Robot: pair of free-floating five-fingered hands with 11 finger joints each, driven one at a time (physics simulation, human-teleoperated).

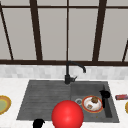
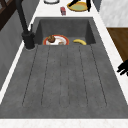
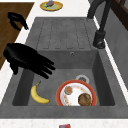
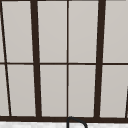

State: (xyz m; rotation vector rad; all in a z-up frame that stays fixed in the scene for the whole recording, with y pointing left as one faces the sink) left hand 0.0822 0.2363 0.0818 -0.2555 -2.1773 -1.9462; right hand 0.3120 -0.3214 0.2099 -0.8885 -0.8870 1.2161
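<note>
The right hand (image 3: 25,60) is hanging open over the grey sink (image 3: 60,32), holding nothing. A banana (image 3: 37,95) is lying at its 6 o'clock, just left of the plate (image 3: 76,94). The left hand (image 3: 17,20) is curling over the wood floor (image 3: 10,35) at 11 o'clock.

We're looking at the right hand (image 3: 25,58) from the right side, and it's black all over, one flat matte tone from wrist to fingertips. We get a broad, rounded palm, a stubby thumb low on its edge, and long, slim fingers tapering to soft, rounded tips. The wrist end closes off in a smooth, blunt curve. Further back we pick up the left hand (image 3: 16,20), the same plain black, slim and human-like in outline. From the front, the left hand (image 1: 38,123) reads as a small, dark, rounded shape.
</note>
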